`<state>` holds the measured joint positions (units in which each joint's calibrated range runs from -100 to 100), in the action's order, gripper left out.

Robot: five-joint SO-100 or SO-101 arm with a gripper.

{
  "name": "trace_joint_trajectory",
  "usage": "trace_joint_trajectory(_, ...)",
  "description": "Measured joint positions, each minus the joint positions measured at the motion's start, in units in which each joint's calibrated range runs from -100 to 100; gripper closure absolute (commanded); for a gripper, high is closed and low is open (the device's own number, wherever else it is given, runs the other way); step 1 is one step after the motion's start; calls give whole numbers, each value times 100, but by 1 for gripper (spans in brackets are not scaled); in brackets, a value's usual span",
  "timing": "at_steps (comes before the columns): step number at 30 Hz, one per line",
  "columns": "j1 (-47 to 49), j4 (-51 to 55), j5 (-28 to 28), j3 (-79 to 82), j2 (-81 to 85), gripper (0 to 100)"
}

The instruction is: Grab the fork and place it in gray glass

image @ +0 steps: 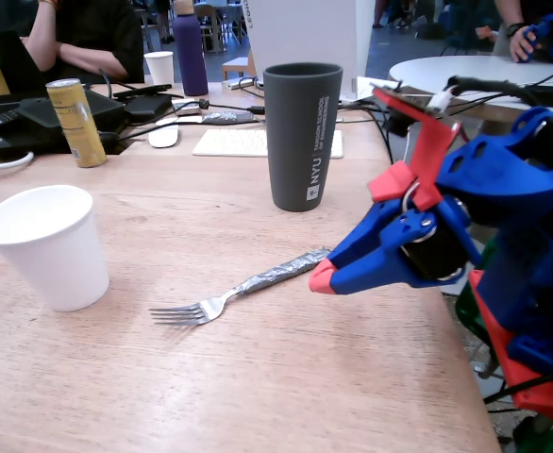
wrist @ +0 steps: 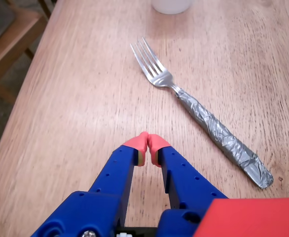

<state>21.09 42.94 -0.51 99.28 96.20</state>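
1. The gripper (wrist: 147, 140) is blue with red tips. In the wrist view the two tips press together, so it is closed, and it holds nothing.
2. In the fixed view the gripper (image: 322, 279) hangs low over the table (image: 286, 377), at the right side. Its red tip is just beside the end of the fork's handle. I cannot tell if it touches it.
3. The fork (wrist: 203, 114) lies flat on the wood. Its handle is wrapped in crinkly silver foil. In the wrist view it sits to the right of the tips, with its prongs pointing up and away from the gripper.
4. In the fixed view the fork (image: 243, 284) points its prongs to the left, toward the white paper cup (image: 45, 245).
5. The gray glass (image: 302, 135) stands upright behind the fork, apart from it. It is tall and dark, with white "NYU" letters on its side.
6. The white paper cup stands upright near the left edge in the fixed view, well apart from the gray glass.
7. Farther back are a yellow can (image: 75, 122), a purple bottle (image: 190, 52), a smaller white cup (image: 159, 68) and a white keyboard (image: 236, 142).
8. A person in a black shirt (image: 78, 38) sits at the far left corner.
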Motion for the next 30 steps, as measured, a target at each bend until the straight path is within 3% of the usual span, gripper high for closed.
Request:
trace_joint_trajectory(8,132,75,0,-252,-26,100)
trace_joint_trajectory(17,122,108,20,-2949,-2395,100)
trace_joint_trajectory(23,-38,108,650,-4427,-4185,100)
trace_joint_trajectory(30,-423,108,1128,-4563,-5698,100)
